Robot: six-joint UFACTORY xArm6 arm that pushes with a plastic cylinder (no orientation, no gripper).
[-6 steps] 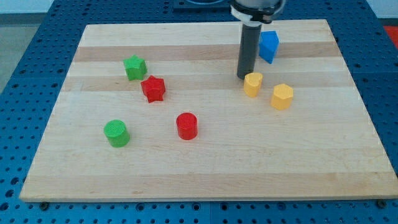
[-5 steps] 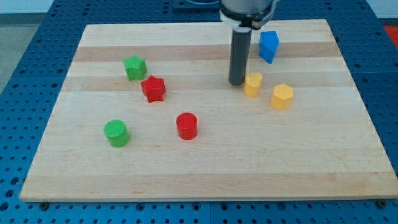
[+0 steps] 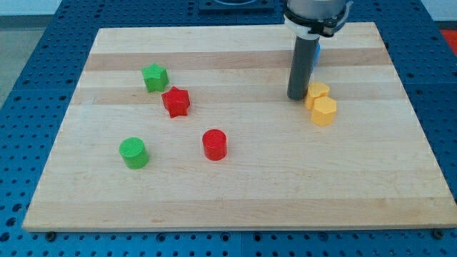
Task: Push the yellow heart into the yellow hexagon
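Note:
The yellow heart (image 3: 318,92) lies at the board's upper right and touches the yellow hexagon (image 3: 324,111), which sits just below and slightly to the right of it. My tip (image 3: 296,96) stands on the board right against the heart's left side. The dark rod rises from the tip toward the view's top.
A blue block (image 3: 316,51) is mostly hidden behind the rod near the top. A green star (image 3: 155,77) and a red star (image 3: 176,101) sit at upper left. A red cylinder (image 3: 214,144) and a green cylinder (image 3: 133,153) sit lower left. The wooden board (image 3: 235,193) lies on a blue pegboard.
My tip moved left to behind the heart, then swept right. The yellow heart slid right with it and now touches the yellow hexagon. The hexagon has barely moved.

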